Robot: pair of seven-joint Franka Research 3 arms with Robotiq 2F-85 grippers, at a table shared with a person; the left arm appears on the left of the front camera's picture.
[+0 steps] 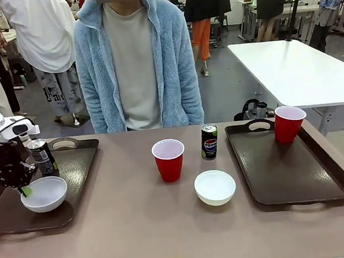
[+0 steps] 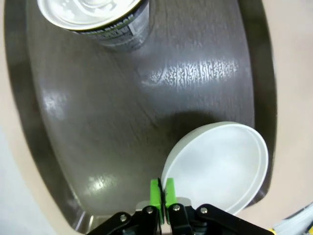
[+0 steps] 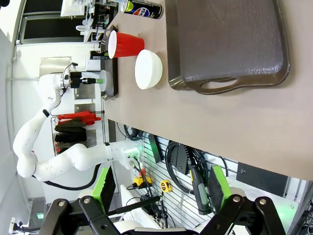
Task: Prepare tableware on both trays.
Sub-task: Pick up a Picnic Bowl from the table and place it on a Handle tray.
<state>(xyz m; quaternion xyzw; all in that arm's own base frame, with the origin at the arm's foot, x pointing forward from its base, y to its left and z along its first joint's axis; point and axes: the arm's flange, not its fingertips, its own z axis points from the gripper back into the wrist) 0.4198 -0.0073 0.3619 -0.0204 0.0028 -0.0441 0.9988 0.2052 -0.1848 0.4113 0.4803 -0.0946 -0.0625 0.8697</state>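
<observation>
**Left gripper** (image 2: 162,192): the green pads (image 2: 155,192) are pressed almost together and pinch the rim of a white bowl (image 2: 220,166) on the side nearest the gripper. The bowl rests on the left tray (image 2: 122,137), its body lying ahead of the fingers and off to one side. A dark can (image 2: 98,19) stands upright on the same tray, well ahead of the fingers and apart from the bowl.

**Right gripper** (image 3: 161,196): the fingers are spread wide with nothing between them, and they sit back from the table's edge. The right tray (image 3: 225,44) lies ahead of them with its handle slot on the gripper's side. A red cup (image 1: 289,124) stands upright at the tray's far corner.

**Bare table between the trays, well apart from both grippers:**
- a second bowl (image 1: 215,187)
- a second red cup (image 1: 169,160)
- a Pepsi can (image 1: 209,142)

All three are upright.
</observation>
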